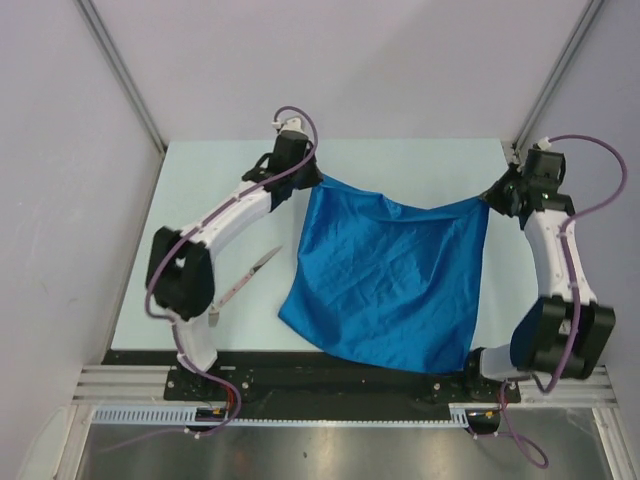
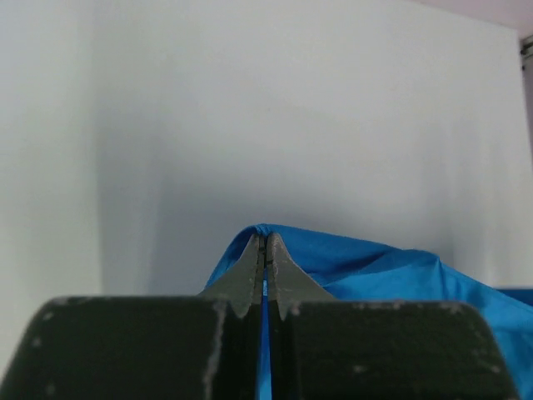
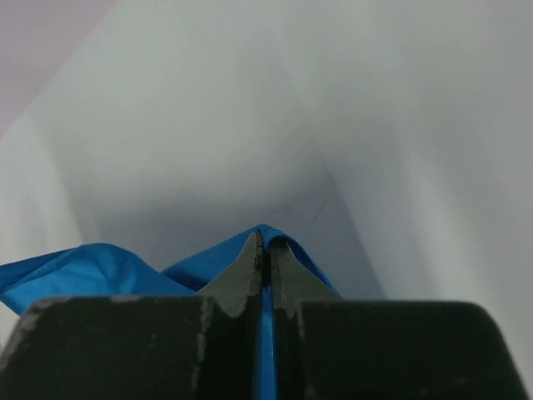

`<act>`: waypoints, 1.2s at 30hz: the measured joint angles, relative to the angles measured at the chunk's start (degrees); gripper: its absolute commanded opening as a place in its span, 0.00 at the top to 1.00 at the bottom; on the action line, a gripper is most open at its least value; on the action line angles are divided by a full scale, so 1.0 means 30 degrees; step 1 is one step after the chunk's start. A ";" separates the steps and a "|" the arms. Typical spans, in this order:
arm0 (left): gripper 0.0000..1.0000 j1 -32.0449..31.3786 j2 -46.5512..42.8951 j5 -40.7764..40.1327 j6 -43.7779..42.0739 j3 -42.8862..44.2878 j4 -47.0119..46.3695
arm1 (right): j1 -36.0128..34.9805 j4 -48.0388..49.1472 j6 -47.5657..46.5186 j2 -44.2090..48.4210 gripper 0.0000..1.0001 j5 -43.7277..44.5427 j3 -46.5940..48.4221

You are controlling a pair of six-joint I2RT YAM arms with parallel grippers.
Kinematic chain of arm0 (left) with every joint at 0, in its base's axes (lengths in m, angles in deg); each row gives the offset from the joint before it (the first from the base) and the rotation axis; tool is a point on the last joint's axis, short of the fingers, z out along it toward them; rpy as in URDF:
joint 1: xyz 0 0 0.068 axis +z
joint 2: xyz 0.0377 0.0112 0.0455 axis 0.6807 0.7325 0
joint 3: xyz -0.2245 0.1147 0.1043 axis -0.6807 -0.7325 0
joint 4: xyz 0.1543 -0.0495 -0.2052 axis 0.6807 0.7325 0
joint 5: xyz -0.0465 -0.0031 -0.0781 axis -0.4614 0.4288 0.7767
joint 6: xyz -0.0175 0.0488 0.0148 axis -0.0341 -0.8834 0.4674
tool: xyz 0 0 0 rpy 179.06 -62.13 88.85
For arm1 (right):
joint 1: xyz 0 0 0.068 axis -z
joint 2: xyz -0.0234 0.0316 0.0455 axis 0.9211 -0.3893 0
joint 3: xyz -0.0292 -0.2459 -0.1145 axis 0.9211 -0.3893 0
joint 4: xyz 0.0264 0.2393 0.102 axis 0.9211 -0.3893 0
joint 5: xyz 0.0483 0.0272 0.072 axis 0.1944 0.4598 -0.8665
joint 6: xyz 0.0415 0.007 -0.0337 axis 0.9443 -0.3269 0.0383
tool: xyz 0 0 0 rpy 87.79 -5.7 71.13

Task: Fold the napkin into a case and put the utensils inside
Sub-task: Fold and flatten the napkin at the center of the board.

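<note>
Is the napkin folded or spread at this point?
Spread, not folded: the napkin is one wrinkled sheet, its far corners pinched in the shut left gripper and right gripper, sagging between them.

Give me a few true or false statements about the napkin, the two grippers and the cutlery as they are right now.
1. The left gripper is shut on a corner of the napkin. True.
2. The right gripper is open and clear of the cloth. False: it is shut on the napkin's other far corner.
3. The napkin is already folded into a narrow case. False: it is spread open, held up by two corners.
4. The cutlery lies on the table left of the napkin, beside the left arm. True.
</note>
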 measured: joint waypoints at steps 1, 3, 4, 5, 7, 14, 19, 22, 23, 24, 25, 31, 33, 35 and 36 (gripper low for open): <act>1.00 0.0168 0.1049 0.0386 0.0044 0.0488 -0.0299 | 0.0102 0.0452 -0.0087 -0.1151 1.00 -0.0095 0.0226; 1.00 0.0437 0.2827 0.0947 0.0153 0.1566 -0.0794 | 0.0211 0.1231 -0.0233 -0.3264 1.00 -0.0393 0.0809; 1.00 0.0532 0.3475 0.1115 0.0175 0.1989 -0.1071 | 0.0233 0.1566 -0.0277 -0.4262 1.00 -0.0532 0.1239; 1.00 0.0641 0.4095 0.1319 0.0175 0.2426 -0.1326 | 0.0248 0.2018 -0.0291 -0.5085 1.00 -0.0619 0.1552; 1.00 0.0845 0.5122 0.1727 0.0189 0.3257 -0.1887 | 0.0240 0.2827 -0.0335 -0.6309 1.00 -0.0852 0.2047; 1.00 0.1450 0.6353 0.2645 0.0510 0.4830 -0.3082 | -0.0058 0.3796 -0.0328 -0.8546 1.00 -0.1464 0.4138; 1.00 0.1719 0.6346 0.2914 0.0874 0.4816 -0.2018 | -0.0189 0.2579 -0.0240 -0.8531 1.00 -0.1457 0.4211; 1.00 0.1741 0.5617 0.2929 0.1443 0.3526 -0.0765 | -0.0189 0.1144 -0.0117 -0.7941 1.00 -0.0670 0.3279; 1.00 0.1719 0.5005 0.2936 0.1676 0.2506 -0.0291 | -0.0153 0.0532 -0.0022 -0.7512 1.00 -0.0386 0.2659; 1.00 0.1683 0.4452 0.2936 0.1880 0.1668 0.0313 | -0.0102 -0.0124 0.0160 -0.6936 1.00 -0.0036 0.1865; 1.00 0.1574 0.3650 0.2841 0.2018 0.0466 0.0721 | 0.0000 -0.0772 0.0379 -0.6295 1.00 0.0255 0.1005; 1.00 0.0342 -0.0408 0.2178 0.2142 -0.3927 0.2441 | 0.0721 -0.3555 0.1479 -0.2273 1.00 0.1377 -0.3614; 1.00 -0.0109 -0.1457 0.2106 0.2011 -0.4860 0.2404 | 0.0729 -0.4262 0.1617 -0.1362 1.00 0.1676 -0.4466; 1.00 -0.0481 -0.2237 0.1960 0.1829 -0.5785 0.2331 | 0.0794 -0.4597 0.1734 -0.0488 1.00 0.2033 -0.5348; 1.00 -0.0597 -0.2528 0.1880 0.1778 -0.6309 0.2171 | 0.0889 -0.4728 0.1821 -0.0153 1.00 0.2142 -0.5690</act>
